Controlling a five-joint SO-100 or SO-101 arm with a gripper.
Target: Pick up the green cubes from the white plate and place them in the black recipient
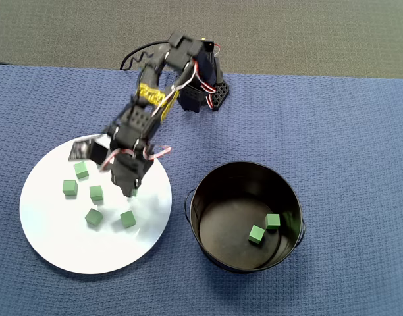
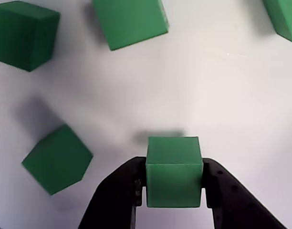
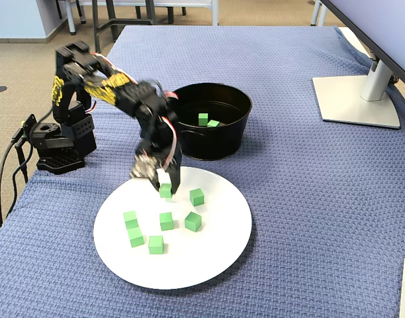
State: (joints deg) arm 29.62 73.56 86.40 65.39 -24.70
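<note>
Item: my gripper [image 2: 173, 191], jaws pinching one green cube [image 2: 173, 171] squarely, cube centred between the pads, over the white plate [image 3: 216, 252]. Six other cubes lie on the plate; two sit in the black recipient [image 1: 208, 230]. Bearing, overhead view: recipient lies right of my claw, just beside the plate.

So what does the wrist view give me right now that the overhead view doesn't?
Only the wrist view shows the hand shut on a green cube, a black finger against each side of it.

Only the overhead view shows the black pot with two cubes inside, the arm's base and the blue cloth.

Both show loose cubes on the white plate.
</note>
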